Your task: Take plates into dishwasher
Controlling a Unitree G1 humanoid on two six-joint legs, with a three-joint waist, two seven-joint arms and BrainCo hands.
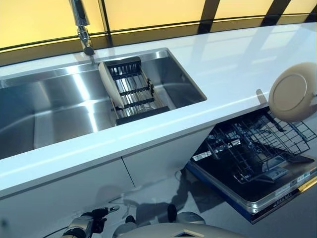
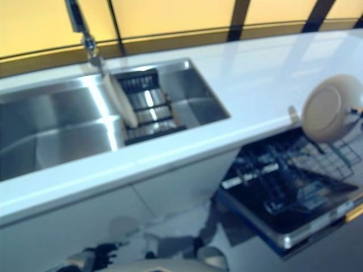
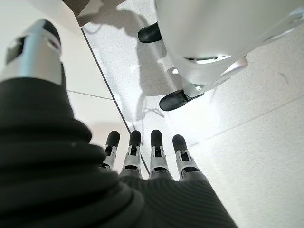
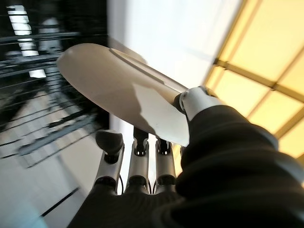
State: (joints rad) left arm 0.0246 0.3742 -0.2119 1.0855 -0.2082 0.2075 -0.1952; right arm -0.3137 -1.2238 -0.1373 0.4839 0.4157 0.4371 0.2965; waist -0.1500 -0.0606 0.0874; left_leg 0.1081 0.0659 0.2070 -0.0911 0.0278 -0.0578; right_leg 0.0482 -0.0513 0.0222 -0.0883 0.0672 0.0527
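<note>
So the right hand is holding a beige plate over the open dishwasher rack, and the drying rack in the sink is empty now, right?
Not quite. The drying rack in the sink is not empty: a second beige plate leans at its left end, as the left eye view shows. The rest holds: the right hand holds a beige plate over the open dishwasher rack.

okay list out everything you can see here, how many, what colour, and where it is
Plate in hand: one, beige, held tilted above the dishwasher rack.
Plate in sink: one, beige, on edge in the drying rack.
Drying rack: one, black, inside the sink at its right end.
Sink: one, steel, set in the counter.
Tap: one, chrome, behind the sink.
Counter: one, white.
Dishwasher rack: one, dark wire, on the open door.
Dishwasher door: one, steel-edged, folded down.
Right hand: fingers and thumb pinching the held plate.
Left hand: low by the floor, fingers straight, empty.
</note>
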